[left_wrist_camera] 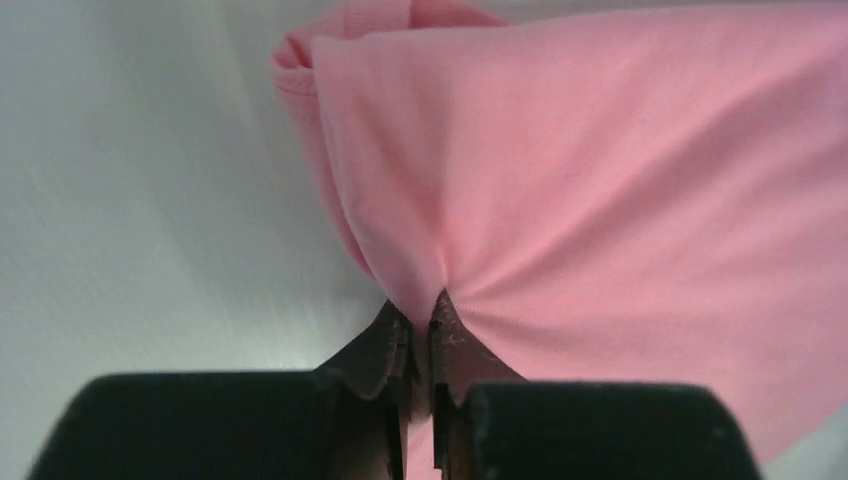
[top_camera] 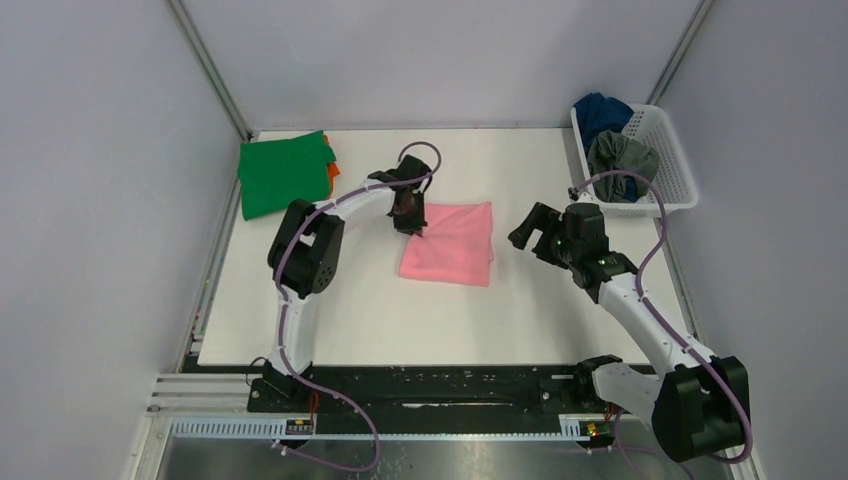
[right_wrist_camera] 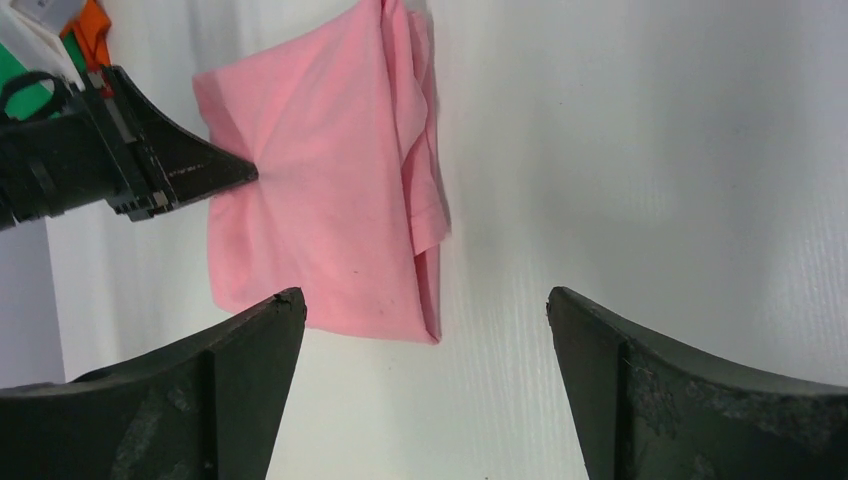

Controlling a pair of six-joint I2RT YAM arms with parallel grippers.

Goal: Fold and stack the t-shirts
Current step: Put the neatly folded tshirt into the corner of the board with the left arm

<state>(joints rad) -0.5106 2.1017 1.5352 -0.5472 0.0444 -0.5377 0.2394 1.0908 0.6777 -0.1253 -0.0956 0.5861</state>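
A folded light pink t-shirt (top_camera: 452, 243) lies in the middle of the table; it also shows in the left wrist view (left_wrist_camera: 620, 190) and the right wrist view (right_wrist_camera: 320, 200). My left gripper (top_camera: 410, 222) is shut on the pink shirt's left edge, pinching cloth between its tips (left_wrist_camera: 425, 310). My right gripper (top_camera: 530, 235) is open and empty, just right of the shirt (right_wrist_camera: 425, 310). A folded green t-shirt (top_camera: 282, 170) lies at the back left over an orange one (top_camera: 333, 170). Dark blue (top_camera: 600, 112) and grey (top_camera: 622, 160) t-shirts sit in the basket.
A white plastic lattice basket (top_camera: 680, 170) stands at the back right corner. Grey walls close the table on three sides. The arm bases sit on a black rail (top_camera: 440, 390) at the near edge.
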